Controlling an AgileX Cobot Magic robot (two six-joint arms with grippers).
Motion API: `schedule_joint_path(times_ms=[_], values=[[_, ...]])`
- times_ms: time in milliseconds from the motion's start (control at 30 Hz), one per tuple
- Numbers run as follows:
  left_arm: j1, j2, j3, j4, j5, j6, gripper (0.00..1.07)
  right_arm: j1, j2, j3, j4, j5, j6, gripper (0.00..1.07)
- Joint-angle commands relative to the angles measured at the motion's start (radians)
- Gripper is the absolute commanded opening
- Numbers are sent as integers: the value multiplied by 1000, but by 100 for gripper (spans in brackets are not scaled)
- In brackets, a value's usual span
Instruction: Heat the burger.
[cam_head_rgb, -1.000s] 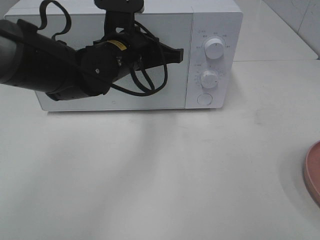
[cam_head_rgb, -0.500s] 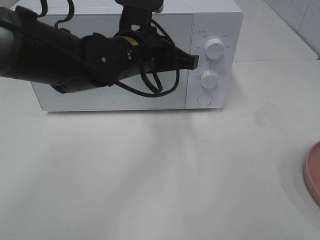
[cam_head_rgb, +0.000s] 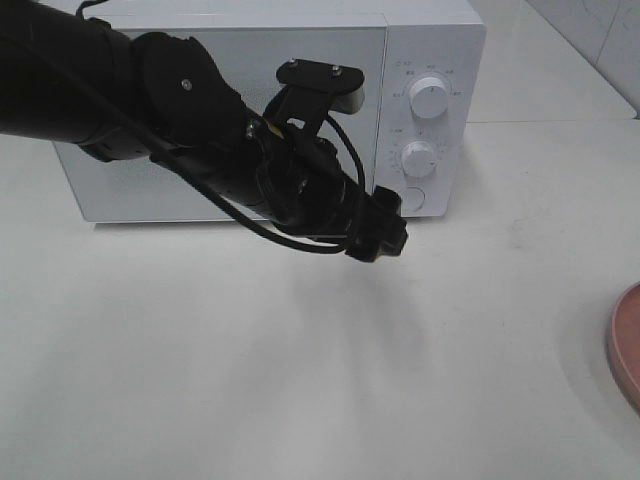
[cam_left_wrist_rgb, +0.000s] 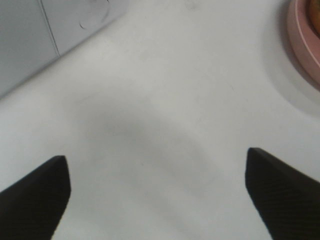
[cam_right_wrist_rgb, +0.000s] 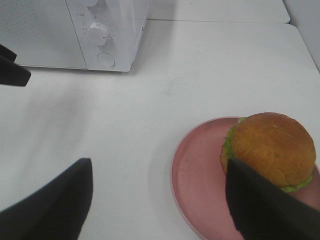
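The burger, with a golden-brown bun and green lettuce, sits on a round pink plate in the right wrist view. It is outside the exterior view, where only the plate's rim shows at the right edge. My right gripper hovers open above the table, well above and short of the burger and not touching it. The white microwave stands at the back with its door shut. My left gripper hangs low in front of the microwave's round button. In the left wrist view that gripper is open and holds nothing.
Two white dials sit above the button on the microwave's panel. The left arm's black body and cables cross the door front. A tiled wall runs at the back right. The pink plate lies to the right of the left gripper.
The left gripper slid right along the microwave door, then dropped down in front of the round button. Its jaws went from a closed point to wide apart. The right side looks unchanged.
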Motion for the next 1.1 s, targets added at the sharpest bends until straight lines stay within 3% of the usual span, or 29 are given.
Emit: schedule_joint_path(times_ms=[33, 67, 133, 300, 600, 900, 1100], values=[[-2, -30, -8, 53, 137, 0, 100, -6, -30, 3, 4, -6, -8, 73], [-2, -30, -8, 53, 137, 0, 100, -6, -30, 3, 4, -6, -8, 73], [18, -67, -8, 115, 326, -18, 100, -6, -30, 3, 4, -6, -8, 73], [80, -110, -8, 117, 501, -81, 100, -6, -30, 3, 4, -6, -8, 73], [337, -185, -8, 115, 763, -114, 100, -6, -30, 3, 4, -6, -8, 73], [528, -346, -8, 145, 857, -163, 100, -6, -30, 3, 4, -6, -8, 73], [633, -437, -8, 193, 922, -167, 100, -6, -30, 3, 4, -6, -8, 73]])
